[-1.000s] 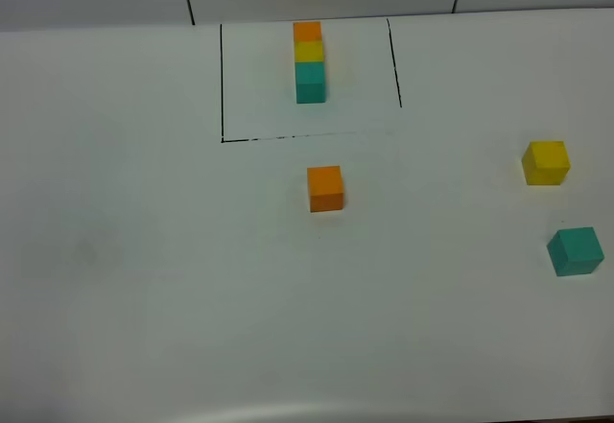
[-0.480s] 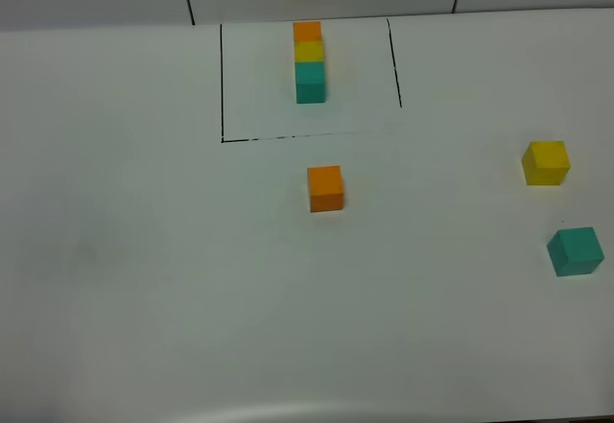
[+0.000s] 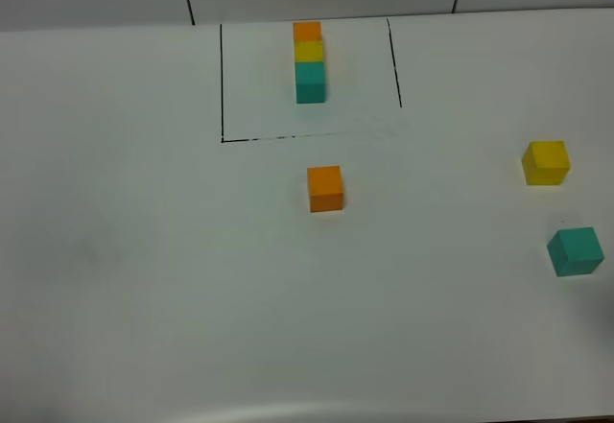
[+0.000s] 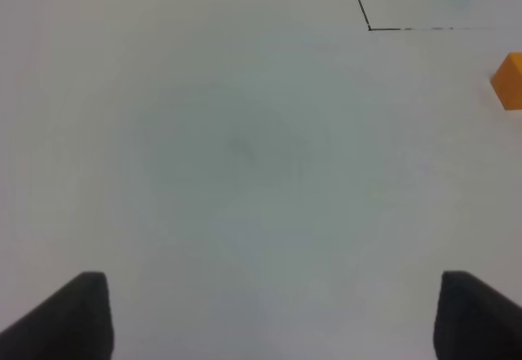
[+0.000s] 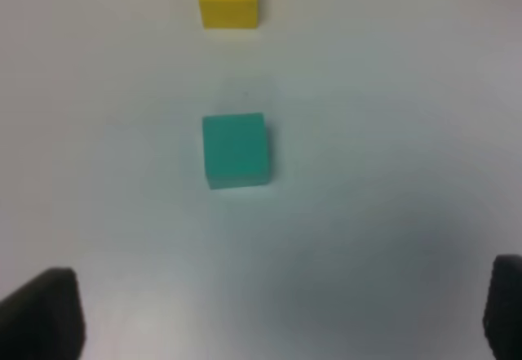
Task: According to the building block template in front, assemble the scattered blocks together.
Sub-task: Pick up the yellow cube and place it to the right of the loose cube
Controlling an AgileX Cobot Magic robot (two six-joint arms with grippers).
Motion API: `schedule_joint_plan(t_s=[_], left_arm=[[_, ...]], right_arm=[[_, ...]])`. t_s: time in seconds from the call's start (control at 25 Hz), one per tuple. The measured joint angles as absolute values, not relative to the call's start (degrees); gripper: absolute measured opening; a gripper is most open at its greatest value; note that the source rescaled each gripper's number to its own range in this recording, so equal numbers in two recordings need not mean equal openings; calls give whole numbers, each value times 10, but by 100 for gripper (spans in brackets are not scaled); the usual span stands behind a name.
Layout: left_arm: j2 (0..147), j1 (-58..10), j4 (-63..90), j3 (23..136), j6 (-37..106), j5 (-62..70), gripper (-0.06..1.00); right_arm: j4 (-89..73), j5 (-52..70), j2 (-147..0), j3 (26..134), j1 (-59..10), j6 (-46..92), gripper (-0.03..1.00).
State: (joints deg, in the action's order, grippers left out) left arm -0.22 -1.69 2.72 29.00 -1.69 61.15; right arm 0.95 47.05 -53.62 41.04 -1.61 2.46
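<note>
Sitting far centre overhead, the template row sets the pattern; the orange cube lies just nearer, the yellow cube and teal cube off right. The left claw gapes empty over the counter. The right claw, open, faces the teal cube, probably lining up.

White table bears black outline, orange-yellow-teal template row, orange cube, yellow cube and teal cube.
</note>
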Motion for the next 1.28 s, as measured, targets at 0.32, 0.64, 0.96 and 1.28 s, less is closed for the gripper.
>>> schedule_joint_plan(t_s=[0.32, 0.64, 0.96, 1.28], left_arm=[[-2, -17, 27, 290, -17, 611, 67], [-2, -17, 27, 290, -17, 611, 67], [-2, -17, 27, 290, -17, 611, 67], [-2, -17, 27, 290, -17, 611, 67]], right_arm=[[8, 446, -826, 558, -16, 46, 100], [8, 443, -976, 663, -32, 46, 100], [6, 433, -1077, 740, -52, 40, 100], [5, 418, -1156, 786, -51, 39, 100]])
